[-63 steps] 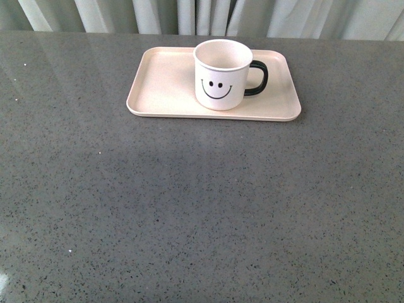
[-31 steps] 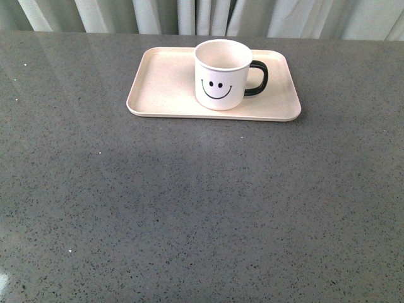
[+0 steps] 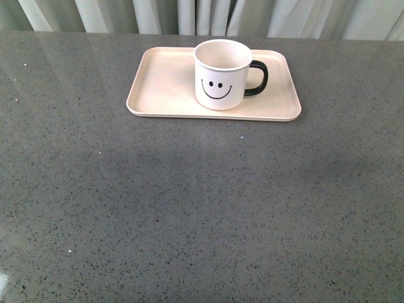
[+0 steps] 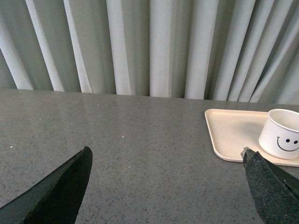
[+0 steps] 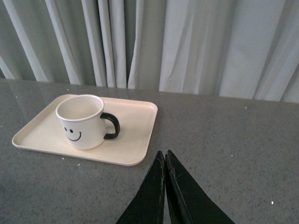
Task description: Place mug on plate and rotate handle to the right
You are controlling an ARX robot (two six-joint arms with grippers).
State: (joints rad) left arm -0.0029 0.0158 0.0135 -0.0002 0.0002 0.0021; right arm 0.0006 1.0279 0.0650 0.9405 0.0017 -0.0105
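Missing from front view, left claw [image 4: 166, 186] gapes wide, right claw [image 5: 165, 161] pinched, empty.

I find no words, brand names or numbers to read anywhere. The only printed mark is a black smiley face, two dot eyes above a curved mouth, on the side of the white mug [image 3: 222, 74], to the left of its black handle [image 3: 257, 77] as my front camera sees it.

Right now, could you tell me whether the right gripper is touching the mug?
Apart. In the right wrist view, the right gripper sits shut over bare table, with open tabletop and the plate rim between it and the mug.
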